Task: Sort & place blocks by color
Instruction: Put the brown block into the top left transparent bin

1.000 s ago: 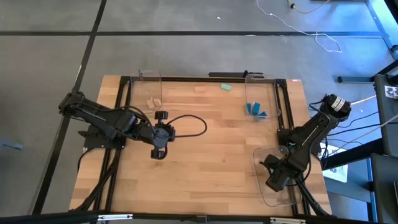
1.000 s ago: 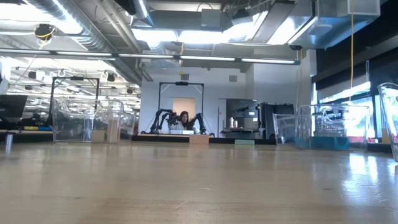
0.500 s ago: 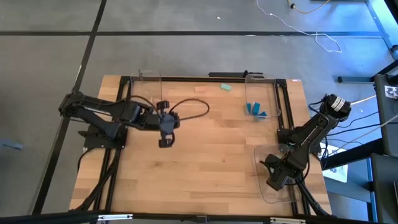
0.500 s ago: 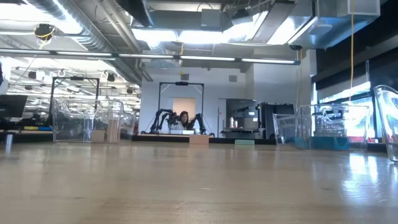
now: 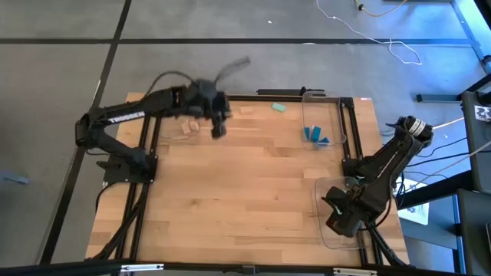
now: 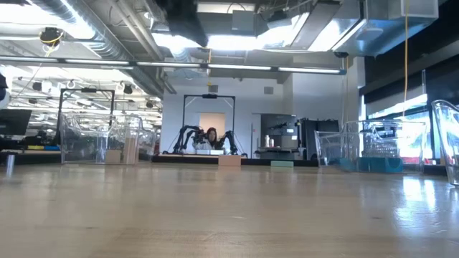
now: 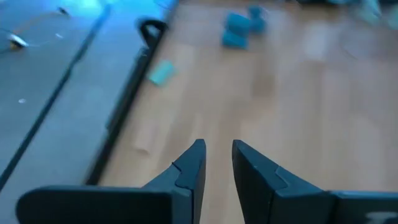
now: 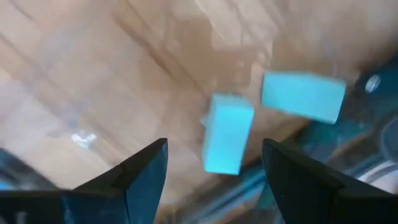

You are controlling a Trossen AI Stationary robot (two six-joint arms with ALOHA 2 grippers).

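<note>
My left gripper (image 5: 217,127) hangs in the air near the table's far edge, beside the far-left clear tray (image 5: 184,96); its fingers stand a narrow gap apart (image 7: 216,155) with nothing between them. Ahead of it a tan block (image 5: 247,110) and a mint block (image 5: 278,107) lie flat on the wood (image 7: 151,134) (image 7: 161,72). Blue blocks (image 5: 314,136) sit in the far-right tray, tan blocks (image 5: 188,126) in the far-left one. My right gripper (image 5: 341,218) is wide open (image 8: 214,162) above two mint blocks (image 8: 227,134) (image 8: 303,94) lying in the near-right tray (image 5: 326,238).
Black frame rails (image 5: 149,153) run along the table's left and right sides and its far edge. Clear trays stand at far left (image 6: 100,140), far right (image 6: 369,147) and near right (image 6: 448,140). Bare wood (image 5: 245,192) spans the table's middle.
My left arm has swung from the table's middle toward the far edge, stretching out and rising, and now hangs by the far-left tray. My right gripper has stayed over the near-right tray, shifting only slightly.
</note>
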